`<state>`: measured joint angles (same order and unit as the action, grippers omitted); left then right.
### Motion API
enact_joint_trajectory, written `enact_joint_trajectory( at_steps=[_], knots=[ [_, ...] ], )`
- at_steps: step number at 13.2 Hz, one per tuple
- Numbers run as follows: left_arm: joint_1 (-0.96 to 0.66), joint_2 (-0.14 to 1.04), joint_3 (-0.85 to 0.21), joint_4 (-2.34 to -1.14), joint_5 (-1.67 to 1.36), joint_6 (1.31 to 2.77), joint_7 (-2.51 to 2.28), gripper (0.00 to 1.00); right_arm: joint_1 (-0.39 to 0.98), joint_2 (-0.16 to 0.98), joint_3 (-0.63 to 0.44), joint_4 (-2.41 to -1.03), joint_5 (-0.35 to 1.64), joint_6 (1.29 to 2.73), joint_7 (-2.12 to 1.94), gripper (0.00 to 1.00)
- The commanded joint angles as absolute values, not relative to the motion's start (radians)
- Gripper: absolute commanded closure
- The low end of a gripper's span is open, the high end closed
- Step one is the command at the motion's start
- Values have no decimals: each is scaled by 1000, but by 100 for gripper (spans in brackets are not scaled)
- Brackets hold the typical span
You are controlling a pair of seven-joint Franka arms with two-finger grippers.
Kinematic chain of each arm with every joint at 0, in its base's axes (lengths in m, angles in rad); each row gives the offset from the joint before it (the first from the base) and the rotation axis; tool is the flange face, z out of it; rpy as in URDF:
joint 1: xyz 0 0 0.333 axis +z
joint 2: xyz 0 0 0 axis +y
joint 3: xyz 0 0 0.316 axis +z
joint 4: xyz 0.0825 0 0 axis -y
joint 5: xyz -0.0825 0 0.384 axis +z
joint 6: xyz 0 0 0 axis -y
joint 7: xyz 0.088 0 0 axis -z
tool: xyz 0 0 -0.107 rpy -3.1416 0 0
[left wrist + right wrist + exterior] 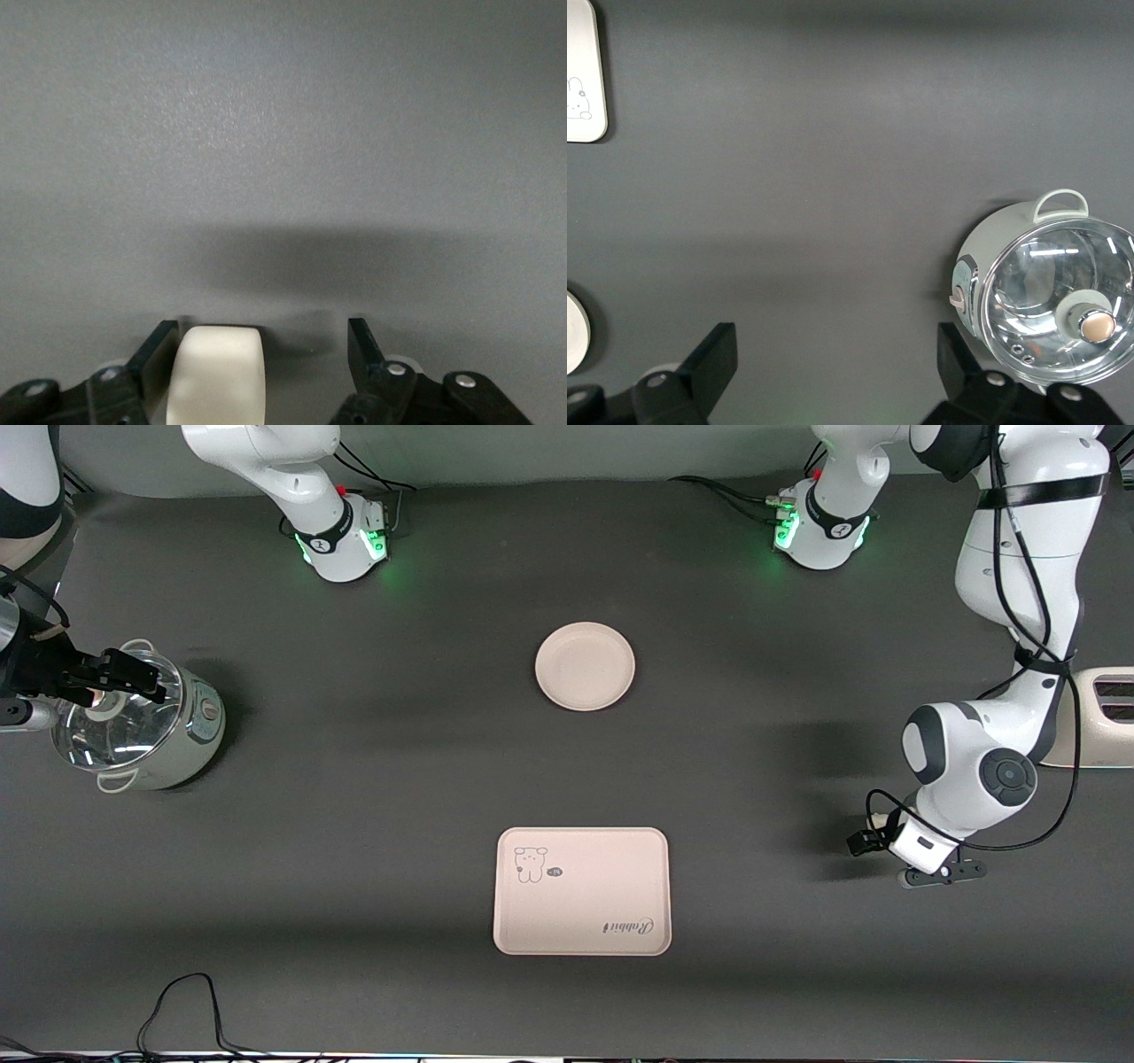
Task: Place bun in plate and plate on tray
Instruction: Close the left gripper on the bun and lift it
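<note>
The off-white bun [220,372] lies on the dark table between the open fingers of my left gripper [261,341], close against one finger and apart from the other. In the front view my left gripper [943,872] is low at the left arm's end of the table and hides the bun. The round cream plate [585,666] lies empty in the middle of the table. The pink-cream tray [581,891] with the animal drawing lies nearer to the front camera, empty. My right gripper [133,676] is open and empty above a lidded pot [168,731].
The glass-lidded pot [1050,301] stands at the right arm's end of the table. A cream appliance [1103,717] sits at the table's edge by the left arm. A black cable [186,1001] lies near the front edge.
</note>
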<state>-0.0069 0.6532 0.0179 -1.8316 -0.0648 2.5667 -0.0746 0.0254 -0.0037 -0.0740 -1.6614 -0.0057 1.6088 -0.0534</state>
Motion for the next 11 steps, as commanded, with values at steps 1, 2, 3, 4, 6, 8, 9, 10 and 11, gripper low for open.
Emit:
enact_joint_trajectory(
  at_steps=[1,2,3,4,6,8,9,10,11],
  knots=[
    [-20,637,29,-1839,-34,2531,-81,22,20,-3,-66,-1661,-14,1618,-54,0],
    [-20,637,29,-1839,-28,2528,-81,23,20,-3,-67,-1660,-14,1618,-54,0],
    [-20,637,29,-1839,-26,2516,-81,23,20,-3,-66,-1660,-14,1618,-54,0],
    [-20,632,29,-1839,-2,2496,-80,23,20,-3,-67,-1661,-14,1618,-54,0],
    [-17,618,29,-1838,26,2439,-78,23,20,-3,-67,-1660,-14,1618,-54,0],
    [-18,617,29,-1836,28,2433,-78,28,20,-3,-67,-1661,-14,1618,-54,0],
    [-17,617,29,-1836,28,2431,-78,45,20,-3,-66,-1661,-14,1618,-54,0],
    [-17,617,29,-1835,28,2428,-78,65,20,-3,-67,-1661,-14,1618,-54,0],
    [-17,617,29,-1832,28,2428,-77,84,20,-3,-67,-1661,-14,1618,-54,0]
  ],
)
